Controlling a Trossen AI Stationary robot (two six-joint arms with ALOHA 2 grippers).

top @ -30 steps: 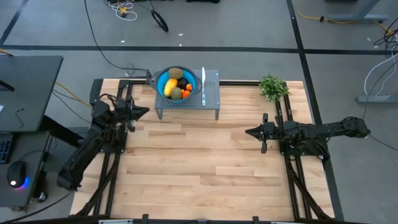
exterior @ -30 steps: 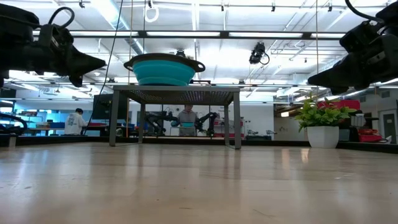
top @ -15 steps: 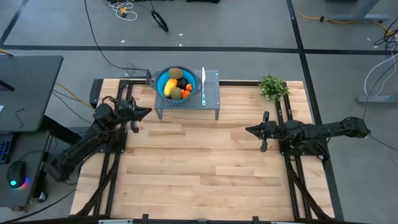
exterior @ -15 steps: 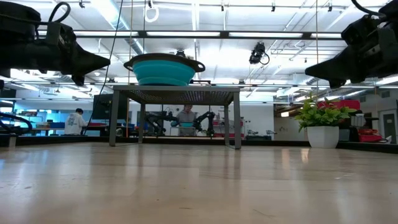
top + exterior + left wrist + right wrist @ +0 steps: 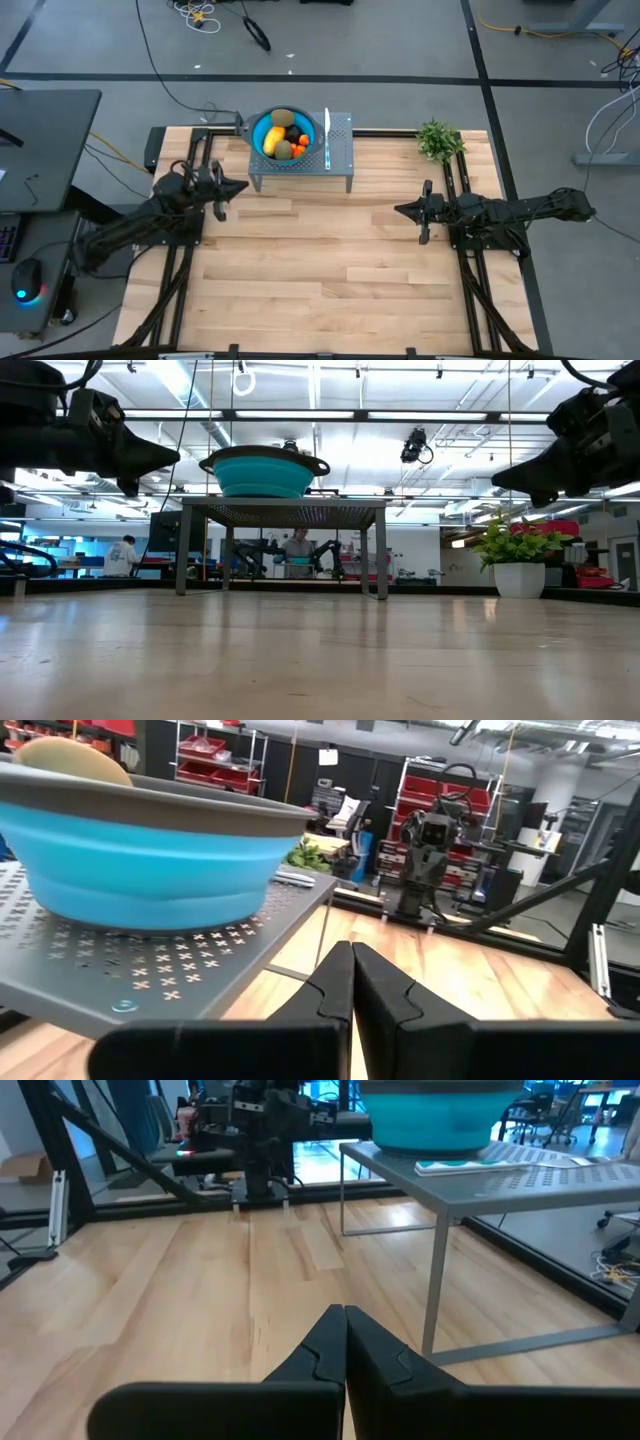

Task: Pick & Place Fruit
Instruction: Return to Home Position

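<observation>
Pale wooden planks form the table (image 5: 330,260), and a gray metal shelf (image 5: 342,150) stands at its 12 o'clock edge. On the shelf sits a blue bowl (image 5: 253,133) that holds all the fruit. A yellow fruit (image 5: 272,139) lies at 9 o'clock in the bowl, an olive-brown oval (image 5: 281,118) at 12, and a second oval (image 5: 284,150) at 6. A dark ball (image 5: 292,133) and orange pieces (image 5: 302,140) lie toward 3. A knife (image 5: 327,135) lies on the shelf just beside the bowl at 3 o'clock. A potted plant (image 5: 437,140) stands at 1 o'clock. The left gripper (image 5: 243,186) hovers at 10 o'clock near the shelf, fingers pressed together and empty. The right gripper (image 5: 397,211) hangs at 3 o'clock, well apart from the shelf, closed and empty.
</observation>
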